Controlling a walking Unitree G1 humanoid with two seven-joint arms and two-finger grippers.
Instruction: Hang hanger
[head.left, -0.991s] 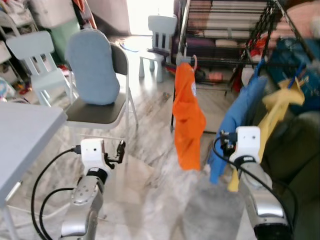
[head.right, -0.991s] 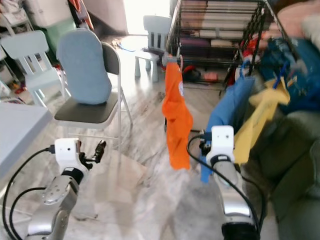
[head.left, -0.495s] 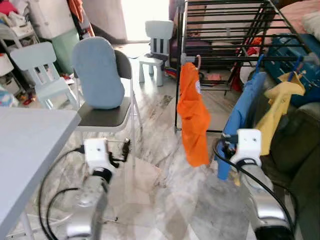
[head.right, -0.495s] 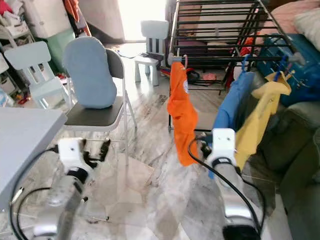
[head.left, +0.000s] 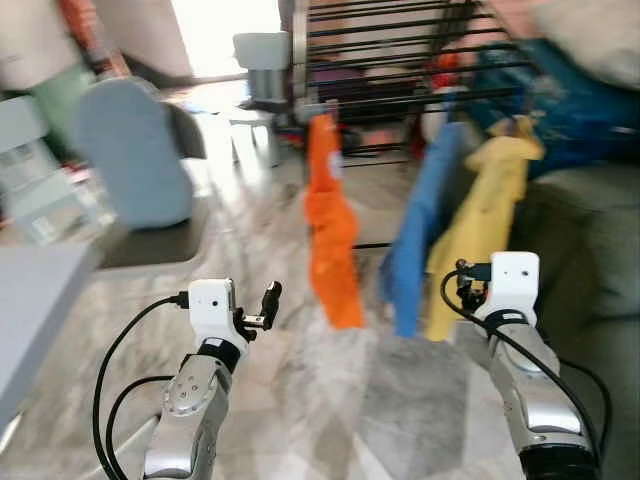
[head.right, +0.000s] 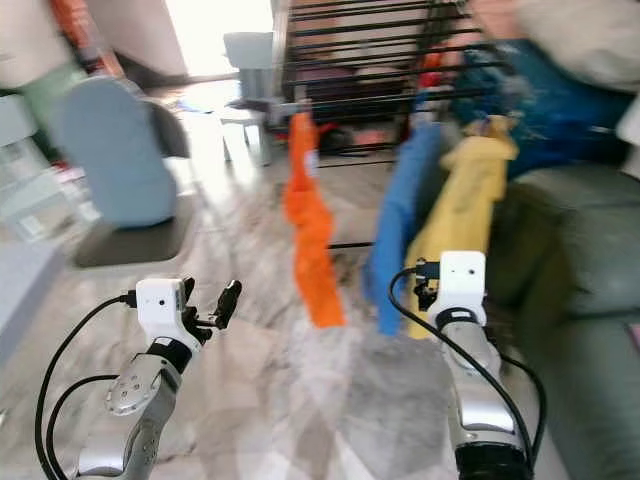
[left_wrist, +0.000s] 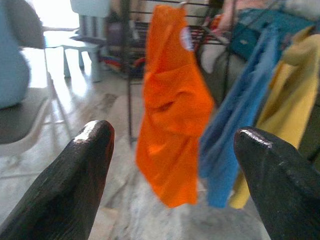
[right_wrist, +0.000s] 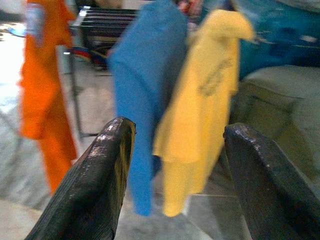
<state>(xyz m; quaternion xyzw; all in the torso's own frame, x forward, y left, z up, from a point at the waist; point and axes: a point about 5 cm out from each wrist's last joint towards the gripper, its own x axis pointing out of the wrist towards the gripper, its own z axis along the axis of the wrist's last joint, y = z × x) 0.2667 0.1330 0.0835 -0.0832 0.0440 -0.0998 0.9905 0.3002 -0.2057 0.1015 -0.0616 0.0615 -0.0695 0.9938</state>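
Three garments hang from the black drying rack (head.left: 400, 60): an orange one (head.left: 330, 230), a blue one (head.left: 420, 230) and a yellow one (head.left: 480, 220). Their hangers are too blurred to make out. My left gripper (left_wrist: 172, 165) is held low in front of me, open and empty, with the orange garment (left_wrist: 172, 115) straight ahead of it. My right gripper (right_wrist: 175, 165) is also open and empty, facing the blue garment (right_wrist: 145, 100) and the yellow garment (right_wrist: 205, 110) at short range. Both arms are raised at waist height, short of the clothes.
A folding chair with a blue cushion (head.left: 130, 150) stands at the left, and a grey table corner (head.left: 40, 290) is at the near left. A green sofa (head.left: 590, 240) fills the right, with a blue bag (head.left: 570, 90) behind it. Marble floor lies between me and the rack.
The whole view has swung to the right and blurred, so the camera moved. The hanging garments now sit nearer the centre. Both arms have shifted and turned a little with fingers apart.
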